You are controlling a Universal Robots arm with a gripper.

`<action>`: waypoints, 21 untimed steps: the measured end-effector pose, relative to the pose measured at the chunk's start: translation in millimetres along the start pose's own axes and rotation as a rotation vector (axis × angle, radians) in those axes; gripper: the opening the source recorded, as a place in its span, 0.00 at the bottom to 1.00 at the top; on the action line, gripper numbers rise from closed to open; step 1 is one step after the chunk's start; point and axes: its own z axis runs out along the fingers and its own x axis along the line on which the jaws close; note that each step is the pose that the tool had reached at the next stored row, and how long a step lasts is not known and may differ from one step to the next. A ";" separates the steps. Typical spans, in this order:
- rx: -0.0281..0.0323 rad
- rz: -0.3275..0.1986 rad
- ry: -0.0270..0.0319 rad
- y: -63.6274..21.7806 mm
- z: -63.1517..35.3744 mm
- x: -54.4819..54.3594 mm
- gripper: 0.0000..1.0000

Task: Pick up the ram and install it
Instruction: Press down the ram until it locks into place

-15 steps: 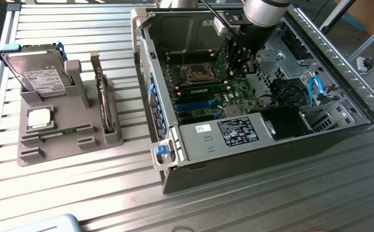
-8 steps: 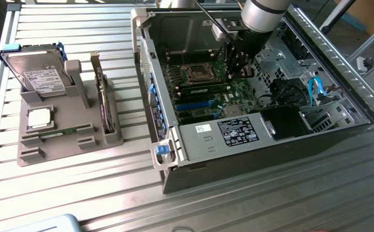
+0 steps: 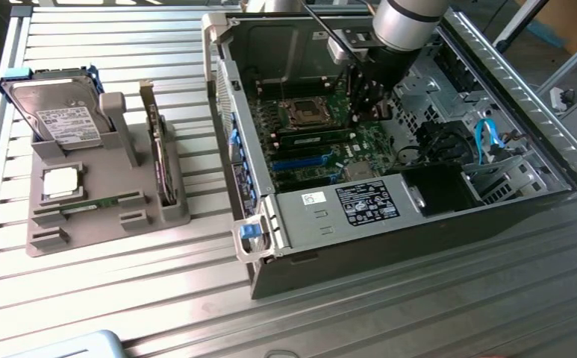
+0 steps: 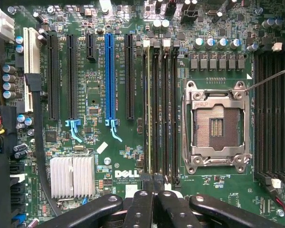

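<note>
Install step: the tool (image 4: 154, 186), clenched empty, sits over the ram (image 3: 313, 139), slotted at the CPU socket's (image 3: 301, 112) exterior-view six o'clock; seating probably needs straight, even pressure.

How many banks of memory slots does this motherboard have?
2. One bank lies beside the CPU socket, on the side toward the expansion slots; the other bank lies on the socket's opposite side. The claw hides some board edge.

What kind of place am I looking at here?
Probably a robotics lab or test bench for computer assembly. An opened desktop computer case lies on a slatted metal table, a robot arm reaches into it, and a grey holder beside it carries a hard drive.
</note>
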 end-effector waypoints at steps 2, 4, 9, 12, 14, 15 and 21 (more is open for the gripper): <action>0.0000 0.000 0.0001 -0.1 3.8 0.1 0.11; -0.0001 0.000 0.0003 -0.1 4.8 0.1 0.11; 0.0000 0.000 0.0001 -0.2 5.3 -0.6 0.11; 0.0000 0.000 0.0002 -0.1 5.7 -1.2 0.11; -0.0001 0.000 -0.0004 0.0 6.1 -1.2 0.11; -0.0001 0.000 -0.0005 -0.1 6.1 -1.3 0.11; -0.0001 0.000 -0.0005 -0.2 9.7 -1.2 0.11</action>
